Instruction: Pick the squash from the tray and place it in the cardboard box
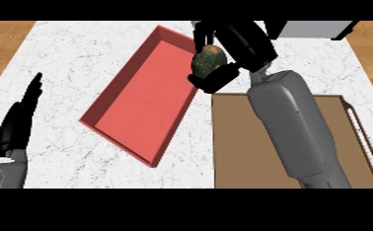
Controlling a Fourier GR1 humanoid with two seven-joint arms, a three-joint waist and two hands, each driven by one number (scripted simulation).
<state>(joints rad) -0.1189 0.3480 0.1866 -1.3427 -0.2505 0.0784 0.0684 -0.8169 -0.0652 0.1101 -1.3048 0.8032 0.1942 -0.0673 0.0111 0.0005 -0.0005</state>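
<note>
A green and orange squash (207,59) hangs above the right rim of the red cardboard box, near the box's far corner. My right hand (241,47) is shut on the squash, with fingers curled over its top and the thumb under it. The brown tray lies just below and to the right of the squash, partly hidden by my right forearm. My left hand (20,114) rests open at the left edge of the head view, fingers straight and pointing up.
The cardboard box lies slantwise across the white marble counter (65,67) and shows nothing inside. A grey and black object (313,29) sits at the far right edge. Wooden flooring shows beyond the counter's corners.
</note>
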